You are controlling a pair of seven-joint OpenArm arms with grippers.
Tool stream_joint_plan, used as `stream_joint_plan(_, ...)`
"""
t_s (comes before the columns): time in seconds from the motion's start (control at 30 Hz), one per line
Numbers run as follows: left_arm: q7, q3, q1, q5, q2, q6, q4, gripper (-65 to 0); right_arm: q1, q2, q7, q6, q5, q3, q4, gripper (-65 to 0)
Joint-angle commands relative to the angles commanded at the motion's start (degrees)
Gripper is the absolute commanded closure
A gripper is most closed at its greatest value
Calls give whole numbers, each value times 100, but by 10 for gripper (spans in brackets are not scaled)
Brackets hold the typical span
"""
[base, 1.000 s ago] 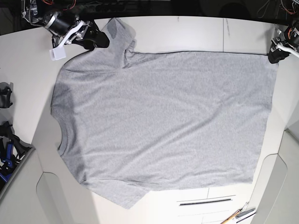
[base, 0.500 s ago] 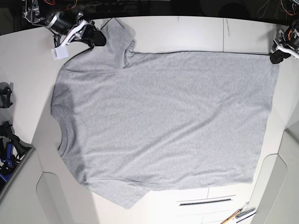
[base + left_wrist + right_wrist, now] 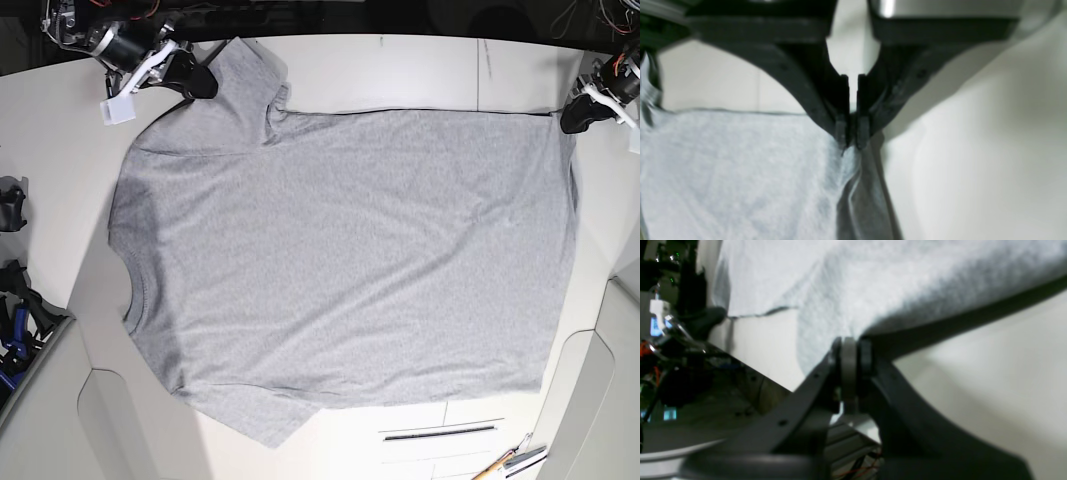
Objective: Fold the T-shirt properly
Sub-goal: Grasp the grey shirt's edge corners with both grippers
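The light grey T-shirt (image 3: 340,250) lies spread flat on the white table (image 3: 400,65), plain side up, with its ribbed neck (image 3: 137,290) toward the left. At the back left, my right gripper (image 3: 203,83) is shut on the edge of the upper sleeve (image 3: 245,70); the right wrist view shows the cloth (image 3: 873,283) pinched at its tips, right gripper (image 3: 850,351). At the back right, my left gripper (image 3: 572,120) is shut on the hem corner. In the left wrist view the fabric (image 3: 740,173) hangs in folds from its closed tips, left gripper (image 3: 851,135).
A small white block (image 3: 116,110) hangs by the right arm. Dark tools with blue handles (image 3: 14,335) lie off the table's left edge. A black object (image 3: 10,205) sits at the left. Pens or tools (image 3: 515,462) lie at the bottom right, near a slot (image 3: 440,432).
My right gripper has moved up and left, drawing the sleeve along. My left gripper has shifted left and slightly up with the hem corner, pulling the shirt's right edge inward.
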Motion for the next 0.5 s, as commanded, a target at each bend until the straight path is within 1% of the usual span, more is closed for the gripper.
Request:
stream_joint_plan(0.13, 291, -181, 17, -483, 7, 0, 7, 0, -201, 7, -68, 26, 175, 125, 96, 0)
stream_joint_plan(0.17, 428, -247, 24, -564, 7, 0, 13, 0, -245, 4, -151, 74, 271, 127, 101, 0)
stream_joint_plan(0.23, 612, -356, 155, -787, 7, 0, 55, 0, -354, 7, -319, 94, 409, 140, 103, 0)
stream_joint_plan(0.33, 621, -481, 463, -1086, 4, 0, 232, 0, -466, 7, -363, 103, 590, 334, 111, 0)
stream_joint_plan(0.4, 597, -586, 546, -1224, 7, 0, 374, 0, -461, 7, -426, 138, 778, 542, 146, 0)
stream_joint_plan(0.47, 463, -678, 538, -1235, 2, 0, 417, 0, -448, 4, -426, 140, 870, 706, 286, 0)
stream_joint_plan(0.5, 328, -678, 520, -1217, 4, 0, 417, 0, -428, 4, -424, 138, 876, 769, 389, 0)
